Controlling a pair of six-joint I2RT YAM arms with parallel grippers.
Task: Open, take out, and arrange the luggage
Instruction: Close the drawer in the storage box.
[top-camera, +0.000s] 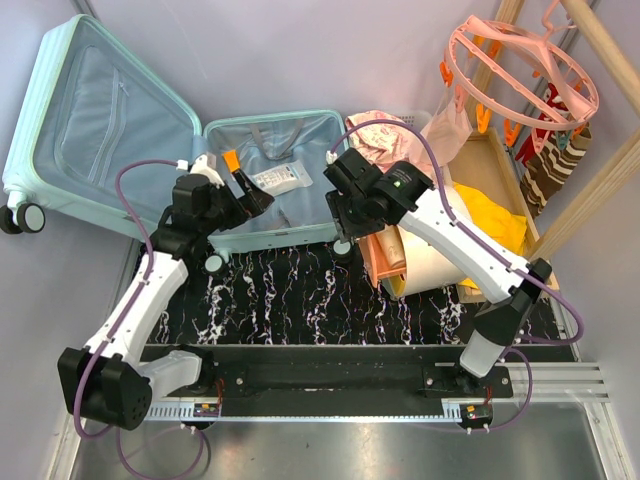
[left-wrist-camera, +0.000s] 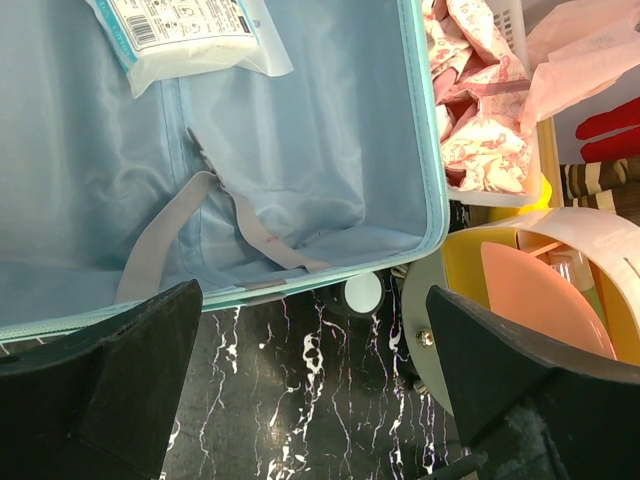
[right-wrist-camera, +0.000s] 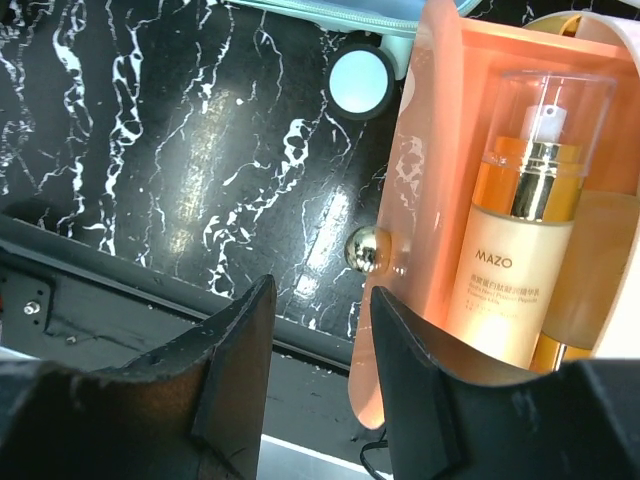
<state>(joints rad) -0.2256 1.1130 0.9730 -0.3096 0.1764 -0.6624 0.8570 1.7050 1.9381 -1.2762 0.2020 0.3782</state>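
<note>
Both arms reach to the open luggage; neither holds anything.
Beyond the arms' mounting rail we see the black marbled tabletop (top-camera: 290, 300). Over it, the right gripper (right-wrist-camera: 320, 290) hangs with jaws part-way apart and nothing between them, just beside a peach case (right-wrist-camera: 430, 150) that holds a MAZO pump bottle (right-wrist-camera: 520, 220). The left gripper (left-wrist-camera: 312, 310) is spread wide and released above the near rim of the luggage (top-camera: 95, 115). The luggage sits at the far left of the table, with its base flat and its lid tilted back against the wall. In the base we note a white packet (top-camera: 275, 180) and a loose grey strap (left-wrist-camera: 160, 240). At far right hangs a pink peg hanger (top-camera: 520, 65).
</note>
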